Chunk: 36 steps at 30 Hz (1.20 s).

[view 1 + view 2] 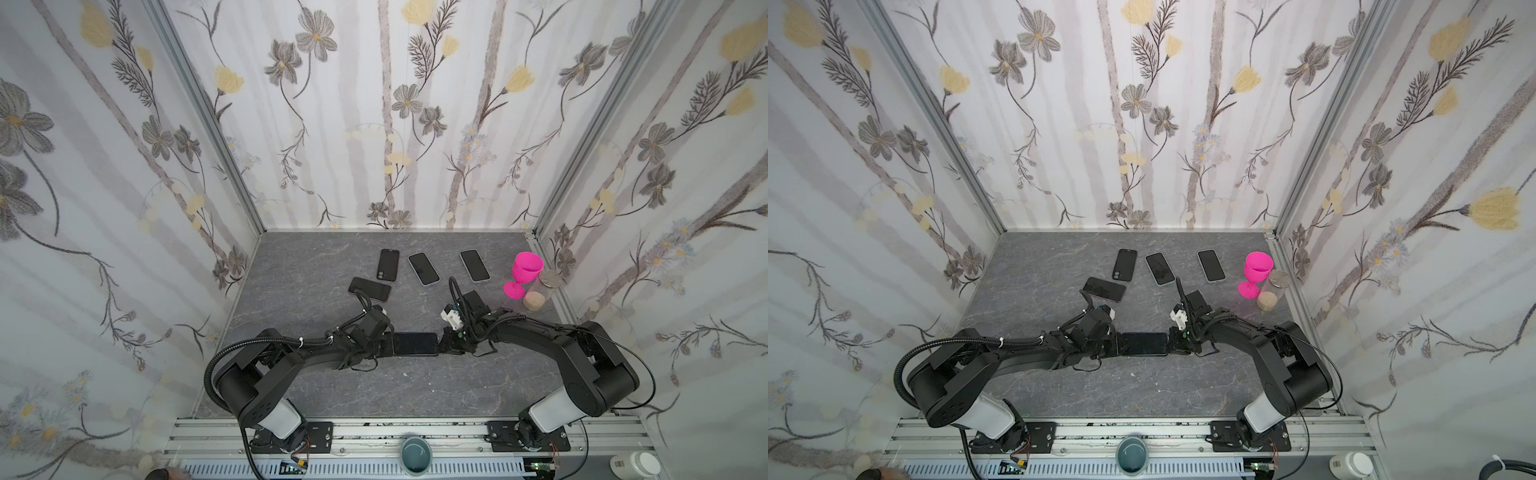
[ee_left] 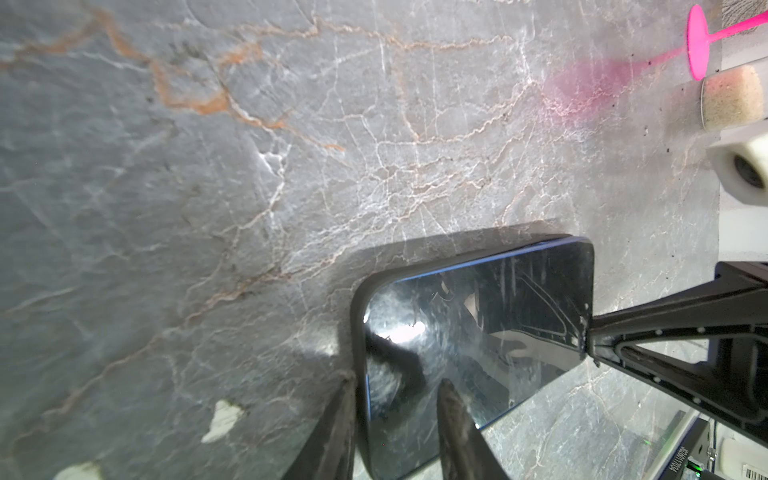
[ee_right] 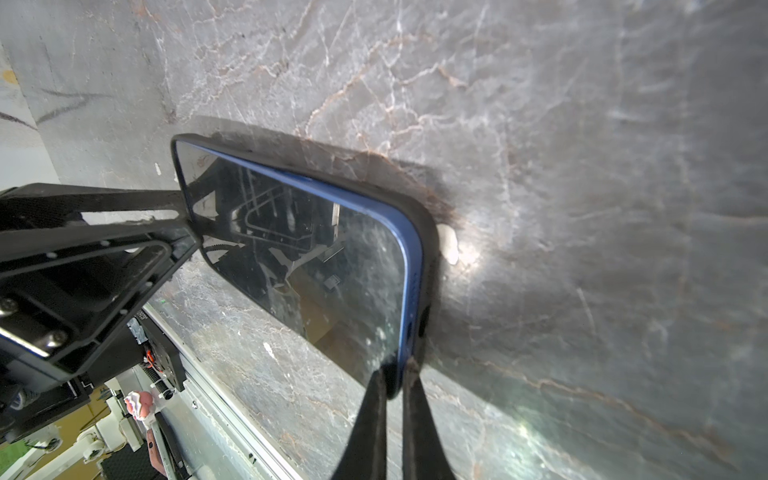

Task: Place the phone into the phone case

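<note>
A blue-edged phone (image 1: 415, 344) (image 1: 1144, 344) lies screen up in a black phone case (image 2: 356, 332) at mid-table. In the right wrist view the phone (image 3: 311, 257) shows its blue edge standing above the phone case (image 3: 431, 257) rim. My left gripper (image 1: 390, 345) (image 2: 397, 380) is part open at the left end, one finger outside the case and one on the phone (image 2: 478, 332) screen. At the opposite end, my right gripper (image 1: 440, 343) (image 3: 395, 370) is shut, its fingertips pressing at a corner.
Several other dark phones (image 1: 423, 268) lie toward the back wall. A pink goblet (image 1: 525, 272) and a glass jar with sand (image 1: 540, 293) stand at the back right. On the front rail sits a grey cup (image 1: 416, 454).
</note>
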Tool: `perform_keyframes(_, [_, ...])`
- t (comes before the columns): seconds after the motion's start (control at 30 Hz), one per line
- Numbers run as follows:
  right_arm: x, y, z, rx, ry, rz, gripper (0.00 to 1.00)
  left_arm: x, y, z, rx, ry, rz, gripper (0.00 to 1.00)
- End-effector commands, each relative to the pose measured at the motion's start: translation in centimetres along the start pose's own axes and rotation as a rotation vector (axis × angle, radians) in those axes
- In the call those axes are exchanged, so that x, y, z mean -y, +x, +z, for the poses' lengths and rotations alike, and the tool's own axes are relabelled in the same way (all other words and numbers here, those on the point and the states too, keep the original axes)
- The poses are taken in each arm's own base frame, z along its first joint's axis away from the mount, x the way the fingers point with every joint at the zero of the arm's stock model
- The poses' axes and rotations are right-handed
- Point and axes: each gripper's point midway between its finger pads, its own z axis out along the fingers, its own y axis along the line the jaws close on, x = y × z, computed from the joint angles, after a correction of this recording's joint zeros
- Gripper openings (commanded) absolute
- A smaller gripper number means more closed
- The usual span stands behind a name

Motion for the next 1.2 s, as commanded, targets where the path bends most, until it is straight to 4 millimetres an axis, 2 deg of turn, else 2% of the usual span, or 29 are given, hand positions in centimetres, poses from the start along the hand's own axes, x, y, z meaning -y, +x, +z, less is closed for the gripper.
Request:
perform_keyframes(0.0, [3.2, 1.0, 0.9, -0.025, 0.148, 0.009, 0.07, -1.2, 1.5, 0.2, -0.062, -0.043, 0.001, 0.35])
perform_keyframes(0.53, [3.7, 1.1, 1.1, -0.029, 0.184, 0.000, 0.08, -1.3, 1.6, 0.1, -0.060, -0.042, -0.001, 0.36])
perform_keyframes(0.83, [3.0, 0.5, 0.0, 0.000, 0.209, -0.025, 0.13, -1.4, 1.2, -0.3, -0.041, -0.053, 0.003, 0.35])
perform_keyframes(0.87, [2.0, -0.8, -0.4, 0.028, 0.196, -0.041, 0.14, -1.4, 0.9, -0.5, -0.028, -0.058, 0.008, 0.35])
perform_keyframes(0.93, [0.7, -1.9, -1.9, 0.087, 0.176, -0.066, 0.18, -1.3, 0.1, -1.1, 0.006, -0.067, 0.019, 0.36])
perform_keyframes(1.03, [-0.5, -3.2, -3.6, 0.148, 0.178, -0.090, 0.25, -1.1, -1.1, -2.0, 0.044, -0.068, 0.028, 0.35])
perform_keyframes(1.17, [-1.4, -4.6, -4.9, 0.198, 0.190, -0.115, 0.27, -0.8, -2.1, -2.5, 0.067, -0.061, 0.034, 0.36])
